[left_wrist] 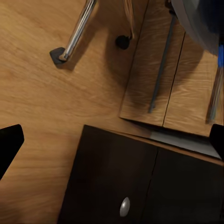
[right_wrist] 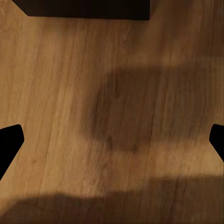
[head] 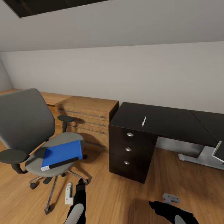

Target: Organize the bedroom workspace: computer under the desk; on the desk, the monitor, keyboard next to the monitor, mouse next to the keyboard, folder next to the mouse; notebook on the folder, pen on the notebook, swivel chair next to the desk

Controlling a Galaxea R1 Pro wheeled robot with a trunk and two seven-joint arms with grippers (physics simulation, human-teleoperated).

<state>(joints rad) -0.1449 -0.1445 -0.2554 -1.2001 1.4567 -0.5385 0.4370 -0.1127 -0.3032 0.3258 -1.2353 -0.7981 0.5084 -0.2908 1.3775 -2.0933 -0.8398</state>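
The folder [head: 62, 154], bright blue with pale page edges and a dark spine, lies flat on the grey seat of the swivel chair [head: 26, 124]. The left tool [left_wrist: 112, 140], jaws spread wide and empty, hangs low over the wooden floor [head: 118, 196] just in front of the chair's chrome base. The right tool [right_wrist: 112, 140], likewise open, is well apart from it. A thin whitish pen [head: 143, 121] rests on the black worktop [head: 168, 119] above the drawers.
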